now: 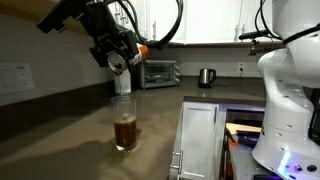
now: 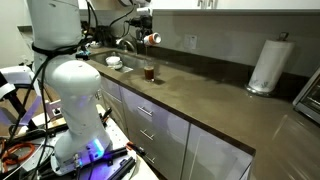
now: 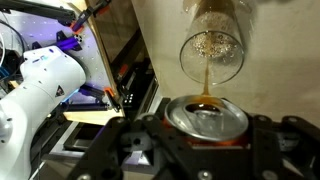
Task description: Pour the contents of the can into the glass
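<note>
Your hand (image 1: 118,60) is clamped around the one can (image 3: 207,122), tipped mouth-down so its brown liquid (image 3: 205,90) streams straight into the one glass (image 3: 212,55) beneath. That glass stands upright on the counter (image 1: 60,140), partly filled and directly under the can, likely so nothing spills.

Wrist view: the glass (image 3: 212,45) is cut off by the upper edge; the can (image 3: 205,120) shows only its silver top, its body hidden within the pincer (image 3: 205,138). Exterior view: can lettering (image 2: 152,39) too small to read
</note>
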Action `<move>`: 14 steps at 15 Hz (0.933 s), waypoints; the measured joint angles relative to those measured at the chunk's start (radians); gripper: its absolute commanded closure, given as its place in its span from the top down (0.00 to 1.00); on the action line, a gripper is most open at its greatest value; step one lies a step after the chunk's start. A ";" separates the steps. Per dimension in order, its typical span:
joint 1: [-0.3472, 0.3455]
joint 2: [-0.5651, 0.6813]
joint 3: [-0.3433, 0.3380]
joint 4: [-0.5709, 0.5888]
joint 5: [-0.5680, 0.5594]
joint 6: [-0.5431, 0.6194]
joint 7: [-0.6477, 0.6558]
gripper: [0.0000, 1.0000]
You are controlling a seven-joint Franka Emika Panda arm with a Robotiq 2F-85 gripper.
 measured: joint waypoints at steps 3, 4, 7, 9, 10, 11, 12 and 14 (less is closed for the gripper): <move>0.003 0.003 -0.001 0.000 0.000 -0.009 0.011 0.26; 0.003 0.003 -0.003 0.000 0.000 -0.014 0.012 0.26; 0.003 0.004 -0.010 -0.002 0.000 -0.027 0.012 0.26; 0.003 0.004 -0.014 -0.004 0.000 -0.030 0.012 0.26; 0.003 0.004 -0.015 -0.004 0.000 -0.031 0.012 0.26; 0.003 0.004 -0.016 -0.004 0.000 -0.032 0.012 0.26; 0.003 0.004 -0.016 -0.004 0.000 -0.032 0.012 0.26; 0.003 0.004 -0.016 -0.004 0.000 -0.032 0.012 0.26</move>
